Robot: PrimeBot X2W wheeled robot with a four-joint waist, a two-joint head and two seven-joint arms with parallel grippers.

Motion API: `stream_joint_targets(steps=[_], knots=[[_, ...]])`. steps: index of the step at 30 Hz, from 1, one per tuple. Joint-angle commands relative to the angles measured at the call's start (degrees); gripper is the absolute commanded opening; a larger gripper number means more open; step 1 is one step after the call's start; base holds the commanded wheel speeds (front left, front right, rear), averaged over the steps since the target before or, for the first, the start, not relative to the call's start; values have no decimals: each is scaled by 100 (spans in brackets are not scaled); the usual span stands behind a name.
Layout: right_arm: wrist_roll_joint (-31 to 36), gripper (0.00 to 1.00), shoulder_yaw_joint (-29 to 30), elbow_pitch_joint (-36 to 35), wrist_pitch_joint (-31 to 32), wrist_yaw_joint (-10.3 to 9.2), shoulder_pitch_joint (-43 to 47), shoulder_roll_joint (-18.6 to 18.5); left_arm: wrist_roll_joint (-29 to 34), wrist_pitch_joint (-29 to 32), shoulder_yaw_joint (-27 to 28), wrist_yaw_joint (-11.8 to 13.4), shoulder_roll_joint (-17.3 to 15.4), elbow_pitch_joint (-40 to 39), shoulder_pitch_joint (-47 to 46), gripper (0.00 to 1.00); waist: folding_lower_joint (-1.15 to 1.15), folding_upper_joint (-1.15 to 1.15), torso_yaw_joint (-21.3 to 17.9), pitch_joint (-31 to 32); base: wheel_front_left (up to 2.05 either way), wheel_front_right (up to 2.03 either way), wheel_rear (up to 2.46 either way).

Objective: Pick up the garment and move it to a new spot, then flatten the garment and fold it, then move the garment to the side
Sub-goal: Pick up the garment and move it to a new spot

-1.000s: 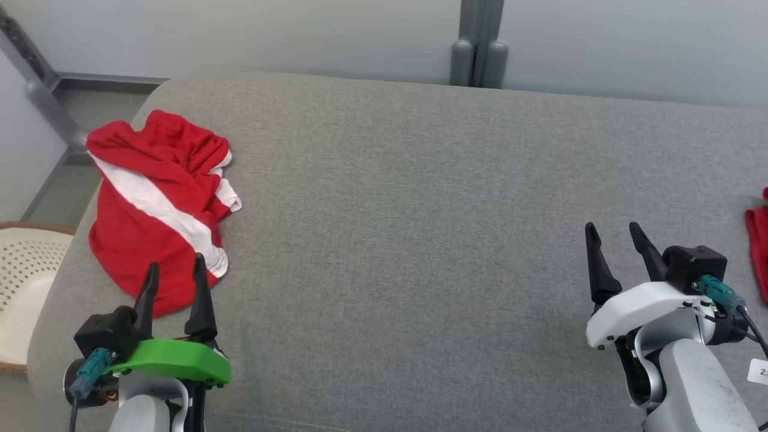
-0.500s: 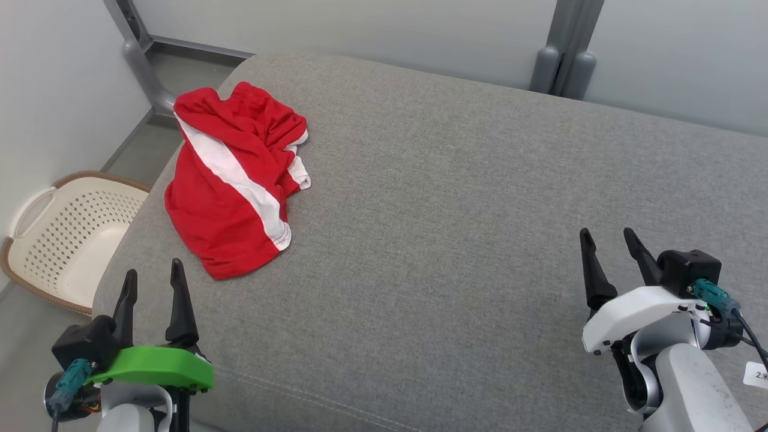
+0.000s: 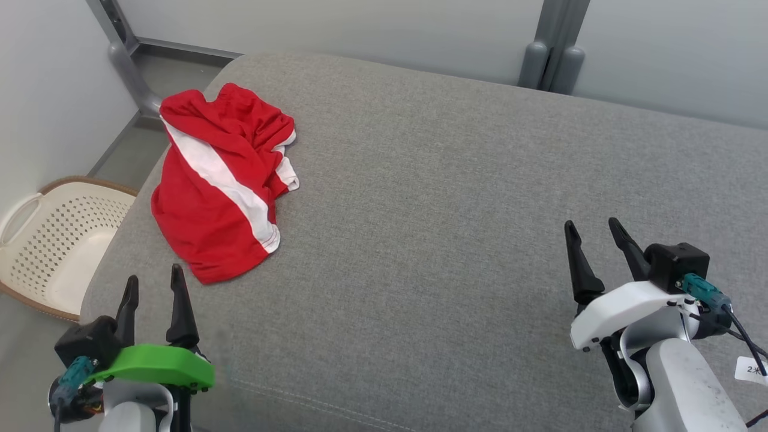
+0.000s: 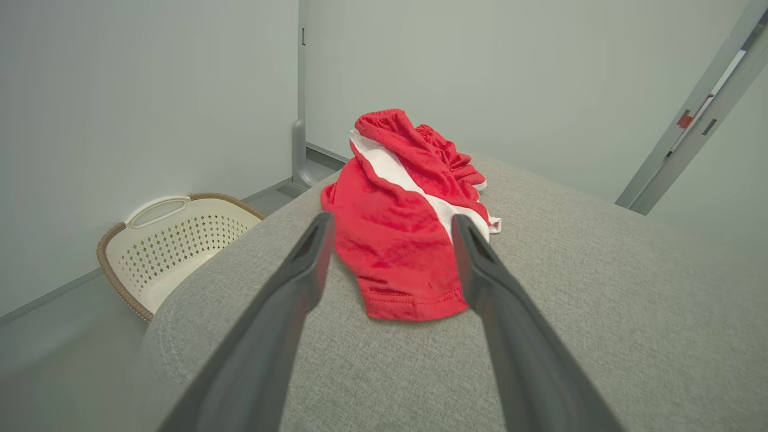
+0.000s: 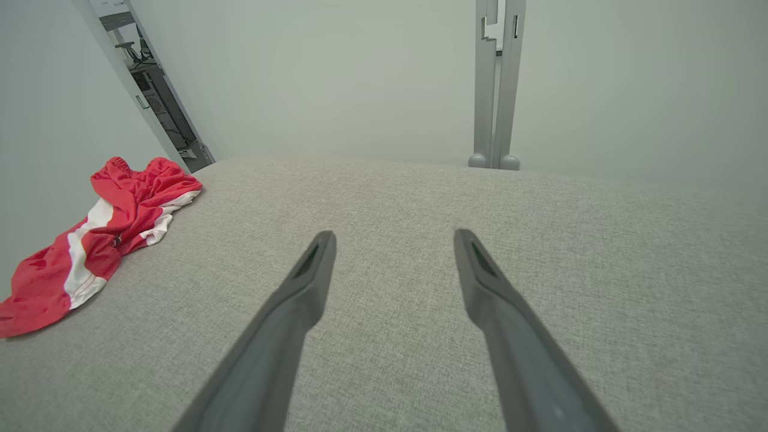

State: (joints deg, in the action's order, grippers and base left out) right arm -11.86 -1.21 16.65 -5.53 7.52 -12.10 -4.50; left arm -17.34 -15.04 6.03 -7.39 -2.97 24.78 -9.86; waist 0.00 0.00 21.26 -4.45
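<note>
Head view: garment (image 3: 210,198) by cushion (image 3: 456,228) edge

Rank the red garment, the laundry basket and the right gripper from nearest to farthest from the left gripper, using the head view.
From the left gripper:
1. red garment, just ahead on the sofa.
2. laundry basket, low to its left, beside the sofa.
3. right gripper, far across the sofa.

cream perforated plastic basket (image 3: 48,252): cut by left edge, right side behind grey fabric cushion (image 3: 420,240) | white paper tag (image 3: 751,370): clipped by right edge, print unreadable | red-and-white crumpled garment (image 5: 90,252): corner clipped, right wrist view
</note>
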Motion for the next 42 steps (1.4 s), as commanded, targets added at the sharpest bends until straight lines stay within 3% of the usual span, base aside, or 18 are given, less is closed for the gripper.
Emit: stream_joint_targets(steps=[1, 6, 10, 20, 26, 33, 34, 36, 42], knots=[[31, 100, -58, -83, 36, -6, -59, -36, -28, -16, -14, -18, -26, 91, -245, 100, 0, 0, -133, -122, 0, 0, 0], [20, 100, -219, -312, 165, -6, -170, -123, -180, 63, -84, -18, -153, 764, -832, 100, 0, 0, -420, -369, 0, 0, 0], [35, 100, -369, -522, 319, -6, -300, -212, -412, 555, 47, 21, -317, 1450, -1551, 100, 0, 0, -708, -629, 0, 0, 0], [22, 100, -722, -1009, 606, -6, -588, -327, -1013, 2109, 613, 566, -970, 2771, -3058, 100, 0, 0, -1511, -1426, 0, 0, 0], [-16, 100, -850, -1191, 587, -6, -644, -338, -1072, 2542, 743, 846, -1408, 3024, -3300, 100, 0, 0, -1912, -1760, 0, 0, 0], [-25, 100, -818, -1255, 537, -6, -682, -314, -1032, 3204, 640, 1007, -1611, 3243, -3191, 100, 0, 0, -2085, -1897, 0, 0, 0], [-26, 100, -810, -1242, 527, -6, -688, -306, -1028, 3390, 608, 1025, -1606, 3316, -3142, 95, 0, 0, -2087, -1891, 0, 0, 0], [-32, 100, -806, -1215, 498, -6, -683, -291, -1043, 3541, 554, 993, -1514, 3347, -3094, 0, 0, 0, -2073, -1850, 0, 0, 0], [-71, 100, -794, -1107, 389, -6, -652, -258, -1153, 3530, 540, 777, -1521, 3064, -3067, 0, 0, 0, -1975, -1561, 0, 0, 0]])
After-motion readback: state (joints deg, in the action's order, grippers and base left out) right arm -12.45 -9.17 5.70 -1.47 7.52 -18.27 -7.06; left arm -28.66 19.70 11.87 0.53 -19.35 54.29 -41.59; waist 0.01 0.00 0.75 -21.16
